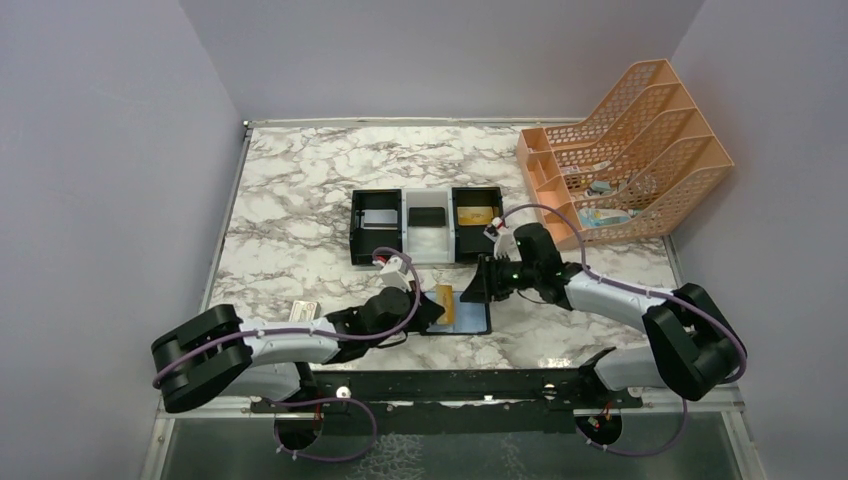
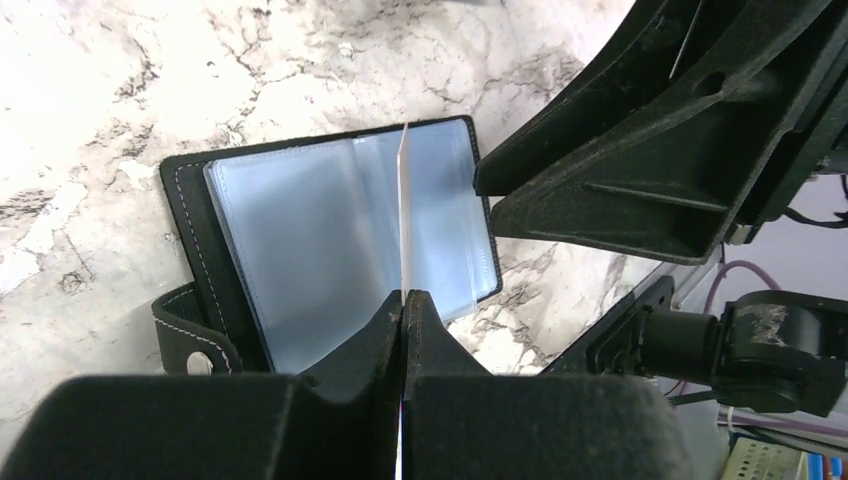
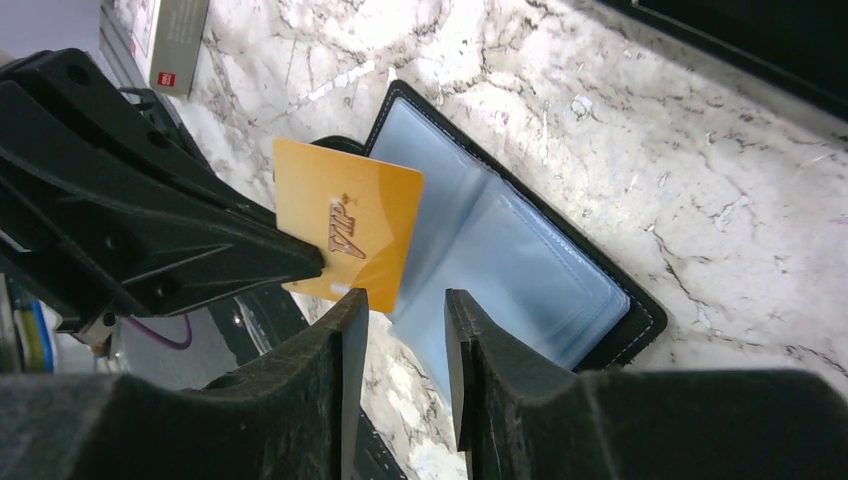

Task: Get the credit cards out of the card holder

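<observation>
Left fingers pinch gold card above card holder.

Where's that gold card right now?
In the right wrist view, left of centre, the gold card stands upright, pinched by the left gripper, over the open card holder.

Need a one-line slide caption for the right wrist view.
Left gripper pinches the gold-orange VIP card over the open black bifold card holder; right gripper hovers open alongside.

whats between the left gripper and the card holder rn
The gold card, pinched in the left gripper, sticks out over the open card holder. The left wrist view shows it edge-on; the right wrist view shows its face.
</observation>
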Robot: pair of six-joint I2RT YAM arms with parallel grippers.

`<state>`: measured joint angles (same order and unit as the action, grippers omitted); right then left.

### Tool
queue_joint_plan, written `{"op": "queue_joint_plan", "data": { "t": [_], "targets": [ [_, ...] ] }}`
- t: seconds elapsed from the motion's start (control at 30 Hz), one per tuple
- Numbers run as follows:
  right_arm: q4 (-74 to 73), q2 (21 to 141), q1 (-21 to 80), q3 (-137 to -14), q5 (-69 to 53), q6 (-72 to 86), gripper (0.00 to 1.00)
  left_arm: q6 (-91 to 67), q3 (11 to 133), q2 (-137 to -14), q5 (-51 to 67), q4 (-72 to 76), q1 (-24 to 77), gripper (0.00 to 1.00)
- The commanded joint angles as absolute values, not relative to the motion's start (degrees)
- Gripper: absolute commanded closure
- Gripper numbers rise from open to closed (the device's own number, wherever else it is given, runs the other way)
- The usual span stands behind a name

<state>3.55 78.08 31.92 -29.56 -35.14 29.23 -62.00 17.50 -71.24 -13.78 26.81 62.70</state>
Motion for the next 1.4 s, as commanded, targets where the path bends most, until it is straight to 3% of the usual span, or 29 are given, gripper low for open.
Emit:
{"op": "queue_joint_plan", "data": {
  "t": [0.0, 0.3, 0.53, 0.67, 0.9, 1.13, 1.3, 1.37],
  "targets": [
    [-2.8, 75.9, 32.1, -31.6, -32.5, 26.2, 0.64, -60.4, 17.7, -66.2, -17.4, 22.1, 62.5, 1.00],
    [-0.4, 78.5, 36.4, -35.0, -32.4, 28.7, 0.68, -59.1, 20.3, -53.0, -26.2, 2.8, 62.5, 1.00],
    [0.0, 84.2, 40.1, -36.7, -25.1, 29.8, 0.75, -58.8, 17.4, -41.9, -27.8, -0.7, 62.4, 1.00],
    [-0.2, 86.3, 40.0, -35.1, -20.0, 29.8, 0.76, -57.2, 16.6, -40.6, -25.2, 1.0, 62.3, 1.00],
    [-4.5, 77.5, 40.0, -34.6, -6.6, 28.6, 0.75, -54.4, 17.9, -44.2, -22.9, 1.3, 62.2, 1.00],
    [-3.7, 63.4, 40.1, -30.2, -0.5, 31.1, 0.61, -50.5, 20.3, -50.4, -13.8, 6.8, 61.3, 1.00],
    [-2.8, 52.6, 39.7, -24.8, 6.8, 34.0, 0.36, -49.7, 16.7, -50.9, -5.9, 18.2, 59.2, 1.00],
    [-3.2, 49.0, 38.2, -23.6, 6.7, 34.4, 0.31, -50.9, 15.9, -51.5, -2.6, 19.6, 57.5, 1.00]
  ]
}}
